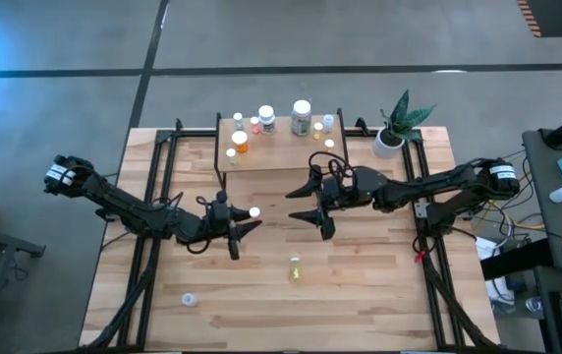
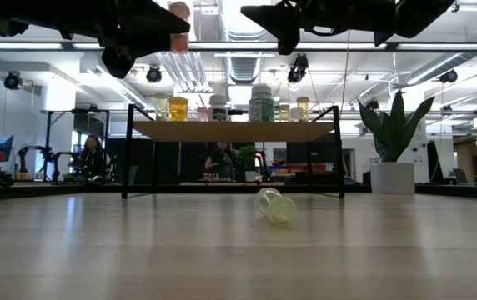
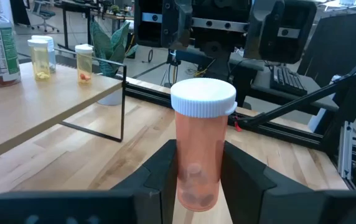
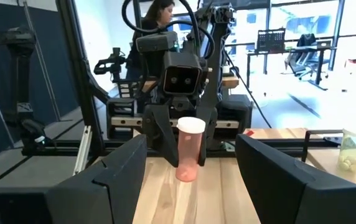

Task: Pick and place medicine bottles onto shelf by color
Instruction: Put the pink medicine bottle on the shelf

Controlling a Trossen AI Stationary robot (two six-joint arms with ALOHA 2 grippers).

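My left gripper (image 1: 250, 216) is shut on a pink bottle (image 3: 200, 149) with a white cap, high above the middle of the table; it also shows in the low view (image 2: 178, 13). My right gripper (image 1: 299, 205) is open and empty, facing it from the right, a short way off. The shelf (image 1: 281, 155) stands at the far middle on thin black legs, with several bottles (image 1: 302, 116) upright on it. A yellowish bottle (image 1: 294, 267) lies on its side on the table, nearer the front. My left gripper pinches the pink bottle's lower body (image 3: 196, 186) between its two fingers (image 3: 162, 171), one on each side. The fingers come level from the table's left. The bottle stands upright, cap up, lifted clear of the table.
A white pot with a green plant (image 1: 396, 126) stands at the far right, beside the shelf. A small white cap (image 1: 190, 298) lies near the front left. Black frame rails (image 1: 153, 197) run along both sides of the table. People sit in the room beyond.
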